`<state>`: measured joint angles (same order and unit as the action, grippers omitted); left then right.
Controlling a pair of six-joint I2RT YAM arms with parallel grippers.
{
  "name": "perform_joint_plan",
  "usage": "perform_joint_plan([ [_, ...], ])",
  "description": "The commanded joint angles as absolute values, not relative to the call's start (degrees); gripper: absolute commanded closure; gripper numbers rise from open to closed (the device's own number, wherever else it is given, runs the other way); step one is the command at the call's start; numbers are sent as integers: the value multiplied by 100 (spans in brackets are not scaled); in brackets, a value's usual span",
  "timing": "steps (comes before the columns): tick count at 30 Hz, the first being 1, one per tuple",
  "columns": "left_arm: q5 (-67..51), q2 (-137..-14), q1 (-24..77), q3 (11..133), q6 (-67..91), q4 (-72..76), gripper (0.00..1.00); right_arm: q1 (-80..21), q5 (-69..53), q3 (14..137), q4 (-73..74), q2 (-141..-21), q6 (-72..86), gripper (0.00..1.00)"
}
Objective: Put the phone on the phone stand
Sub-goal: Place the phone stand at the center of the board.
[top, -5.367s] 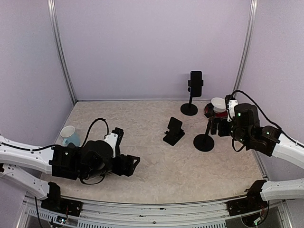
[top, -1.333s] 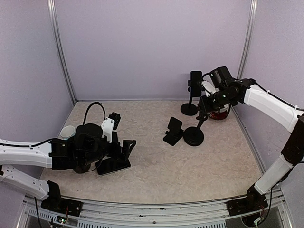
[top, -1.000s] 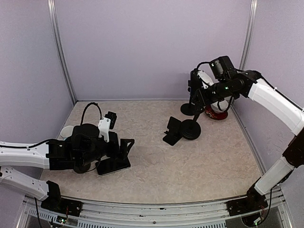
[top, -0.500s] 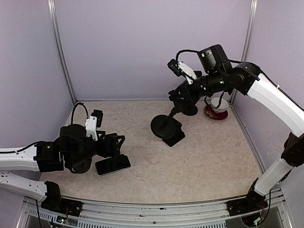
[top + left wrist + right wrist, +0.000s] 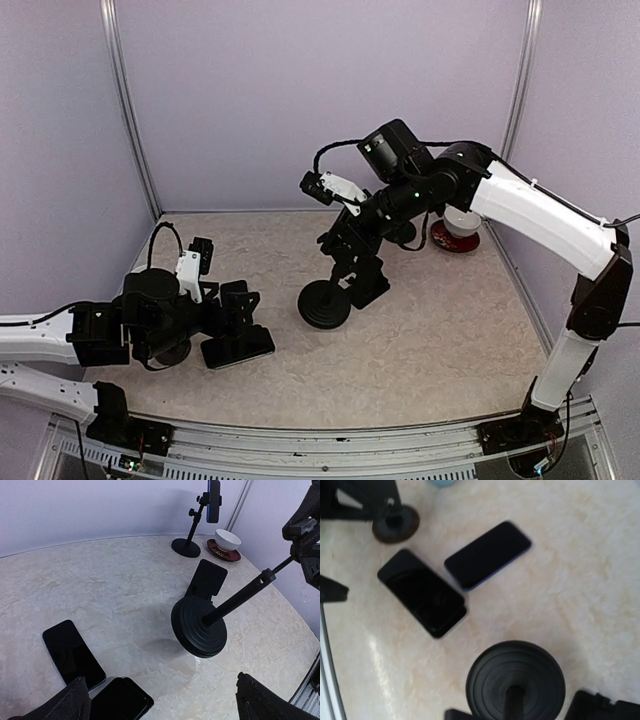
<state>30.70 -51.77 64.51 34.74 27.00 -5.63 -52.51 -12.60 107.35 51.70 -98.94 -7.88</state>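
Stand: the phone stand [image 5: 323, 303] hung tilted over the middle of the counter [image 5: 430, 340], with no phone on it.
Right jaws: clamped on the stand's pole.
Left jaws: spread wide and empty, well above the phones.
Phones: one phone [image 5: 72, 652] and a second phone [image 5: 120, 702] lay flat toward the near-left corner.
Left to do: seemingly everything (set the stand down, lift a phone, seat it).

Soft, bright, even light fills every view. In the left wrist view the phone stand [image 5: 199, 626] throws a faint, diffuse shadow on the tabletop [image 5: 125, 590], whose far edge bows. The right wrist view is motion-blurred, the phone [image 5: 487, 555] smeared, with pale glare low on its left.
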Motion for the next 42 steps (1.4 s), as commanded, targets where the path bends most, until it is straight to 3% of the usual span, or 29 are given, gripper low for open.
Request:
perform_joint_plan([
  [1,3269,-5153,6579,3442,2816,-621,1,-5362,-1613,11066,5064,-9965,-1146,84],
  [20,3531,-5053,6827,3339,2988,-708,1,-5741,-1894,11501,5614,-11089,-1657,81],
  [25,3537,-5062,6825,3279,2998,-646,1,-5834,-1876,11573,5654,-11206,-1701,66],
  [29,3558,-5071,6824,3263,2981,-626,1,-5896,-1781,11557,5559,-11164,-1684,44],
  [36,3601,-5071,6821,3329,2884,-593,1,-6006,-1354,11407,5218,-10821,-1537,30],
  [39,3626,-5092,6810,3461,2811,-568,1,-6226,-710,10754,4780,-10360,-1572,24],
  [42,3586,-5140,6787,3650,2769,-501,1,-6542,295,9421,3414,-9602,-1894,15],
])
